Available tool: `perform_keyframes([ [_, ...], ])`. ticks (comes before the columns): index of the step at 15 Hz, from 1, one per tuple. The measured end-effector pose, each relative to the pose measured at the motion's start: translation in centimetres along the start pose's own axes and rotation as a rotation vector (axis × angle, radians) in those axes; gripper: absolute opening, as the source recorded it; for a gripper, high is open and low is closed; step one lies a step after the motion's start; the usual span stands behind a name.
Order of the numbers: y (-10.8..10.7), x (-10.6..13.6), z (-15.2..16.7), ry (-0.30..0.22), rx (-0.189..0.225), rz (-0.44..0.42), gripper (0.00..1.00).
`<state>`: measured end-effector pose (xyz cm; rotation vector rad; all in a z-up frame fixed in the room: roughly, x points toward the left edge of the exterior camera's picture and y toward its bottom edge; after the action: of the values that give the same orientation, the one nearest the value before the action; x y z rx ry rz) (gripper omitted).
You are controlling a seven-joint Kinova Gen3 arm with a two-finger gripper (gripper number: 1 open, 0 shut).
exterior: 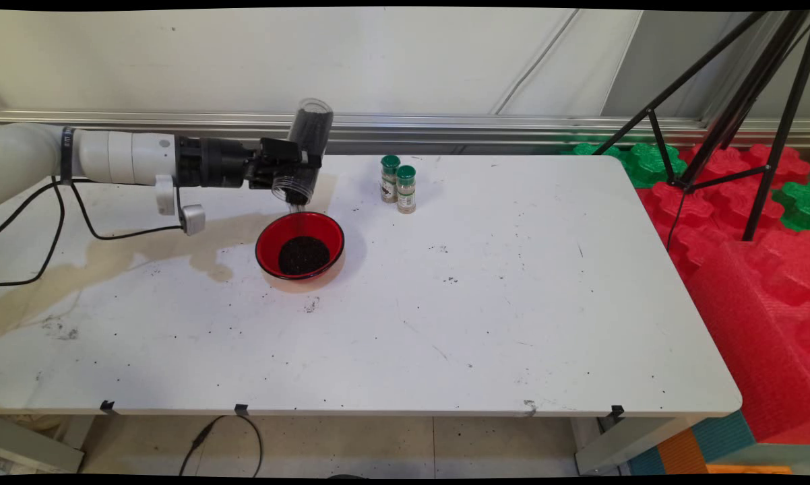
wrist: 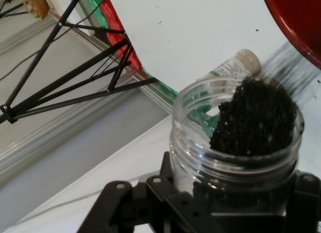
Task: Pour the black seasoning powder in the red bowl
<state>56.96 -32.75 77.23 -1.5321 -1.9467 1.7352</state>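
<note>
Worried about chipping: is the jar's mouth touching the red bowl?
Apart. The main view shows the jar, tipped in the gripper, with white table visible between its mouth and the bowl rim.

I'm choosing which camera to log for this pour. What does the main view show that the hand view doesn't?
Main view only: the dark pile inside the red bowl, both spice jars upright, the whole table.
Hand view only: grains heaped at the mouth of the clear jar.
Both: the gripper holding the tilted jar above the bowl, grains spilling.

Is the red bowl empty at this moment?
No. The red bowl holds a heap of dark grains, under the tipped clear jar in the gripper.
</note>
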Motion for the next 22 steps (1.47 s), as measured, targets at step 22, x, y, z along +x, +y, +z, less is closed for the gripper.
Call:
perform_keyframes([
  [22, -0.02, 0.61, -0.37, 0.011, 0.001, 0.058, 0.0],
])
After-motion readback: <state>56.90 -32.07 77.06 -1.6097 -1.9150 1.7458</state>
